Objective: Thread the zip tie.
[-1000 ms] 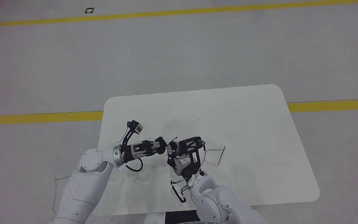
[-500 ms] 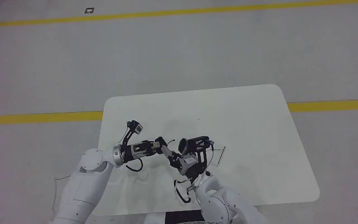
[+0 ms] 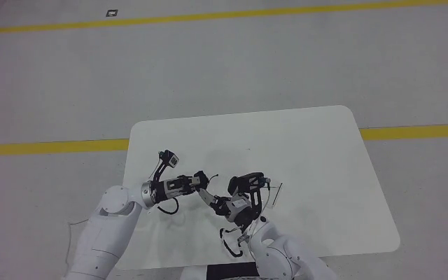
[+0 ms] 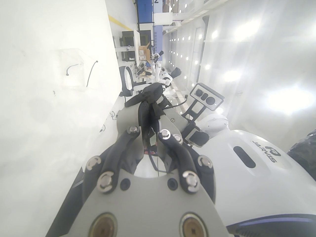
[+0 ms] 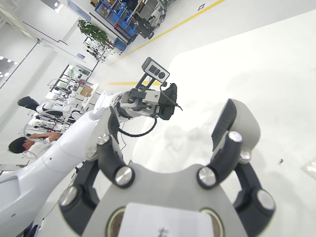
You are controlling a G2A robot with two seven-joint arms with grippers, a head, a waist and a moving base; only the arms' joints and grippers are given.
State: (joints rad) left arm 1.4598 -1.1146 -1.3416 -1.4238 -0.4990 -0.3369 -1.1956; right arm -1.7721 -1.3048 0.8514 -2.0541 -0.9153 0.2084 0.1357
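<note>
Bright, even overhead light floods the white bench [image 3: 315, 154], which in the top view looks clearly paler than the floor [image 3: 210, 70] around it. In the left wrist view, rows of ceiling lights [image 4: 279, 97] above the bench flare into broad white patches, and a milky haze washes out the bench surface. Both wrist views bend straight lines toward their edges, curving the bench's rim, and small glints sit on the bolt heads of the right jaws.
</note>
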